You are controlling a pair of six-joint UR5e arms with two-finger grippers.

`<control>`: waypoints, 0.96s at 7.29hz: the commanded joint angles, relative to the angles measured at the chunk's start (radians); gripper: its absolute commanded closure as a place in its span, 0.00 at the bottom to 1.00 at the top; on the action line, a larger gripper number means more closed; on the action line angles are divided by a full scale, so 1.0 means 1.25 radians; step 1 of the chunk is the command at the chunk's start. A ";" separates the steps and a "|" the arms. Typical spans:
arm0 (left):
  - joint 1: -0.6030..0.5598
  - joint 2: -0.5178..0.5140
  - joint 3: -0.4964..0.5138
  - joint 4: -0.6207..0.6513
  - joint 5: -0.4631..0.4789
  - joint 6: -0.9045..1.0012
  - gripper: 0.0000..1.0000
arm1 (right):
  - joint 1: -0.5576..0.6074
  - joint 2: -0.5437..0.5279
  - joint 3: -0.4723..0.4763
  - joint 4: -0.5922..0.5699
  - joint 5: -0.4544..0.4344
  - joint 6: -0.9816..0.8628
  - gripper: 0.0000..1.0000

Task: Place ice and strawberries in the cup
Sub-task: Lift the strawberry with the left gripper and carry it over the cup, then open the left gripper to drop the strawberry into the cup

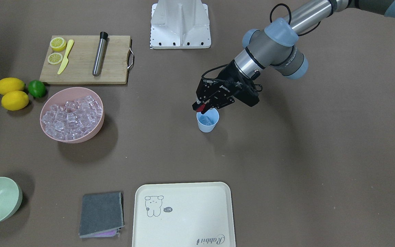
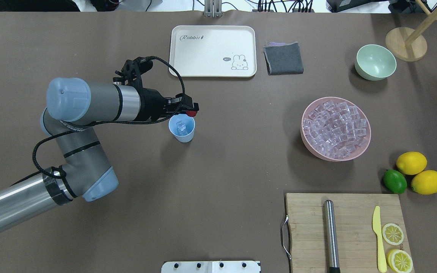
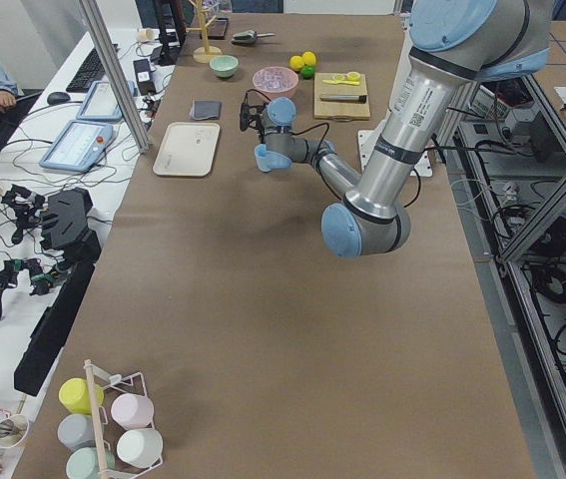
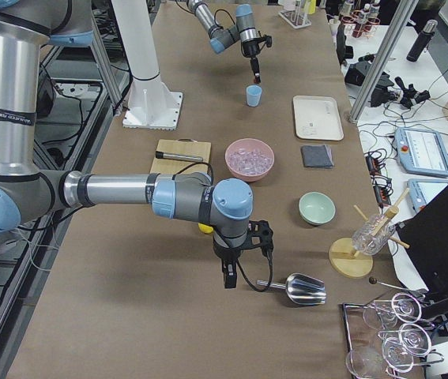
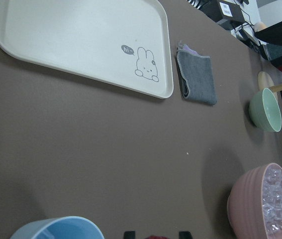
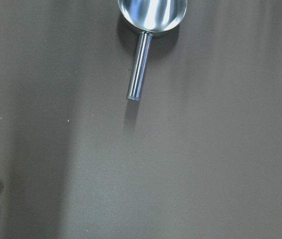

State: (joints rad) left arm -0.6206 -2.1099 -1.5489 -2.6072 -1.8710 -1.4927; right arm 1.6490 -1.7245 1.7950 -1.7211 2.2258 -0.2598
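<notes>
a small dark red strawberry (image 1: 202, 109) is being pinched by the left gripper (image 2: 189, 110) just above the rim of the small light blue plastic cup (image 1: 207, 125). clear ice cubes (image 2: 181, 126) are already lying inside; only the berry drop is being awaited. right gripper (image 4: 228, 279): open.

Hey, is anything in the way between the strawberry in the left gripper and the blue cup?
Nothing visible. The left gripper holds the strawberry just above the rim of the open cup; only ice lies inside.
</notes>
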 commanded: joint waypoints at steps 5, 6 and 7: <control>-0.010 0.031 0.023 0.001 0.005 0.004 0.83 | 0.000 0.003 -0.001 0.000 0.000 0.000 0.01; -0.010 0.031 0.023 0.001 0.002 0.004 0.38 | 0.000 0.004 -0.001 0.000 0.000 0.000 0.01; -0.010 0.032 0.023 0.001 0.003 0.004 0.02 | 0.000 0.004 0.000 0.000 0.000 0.000 0.01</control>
State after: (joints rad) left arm -0.6343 -2.0709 -1.5208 -2.6060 -1.8669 -1.4879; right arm 1.6490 -1.7202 1.7934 -1.7211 2.2258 -0.2592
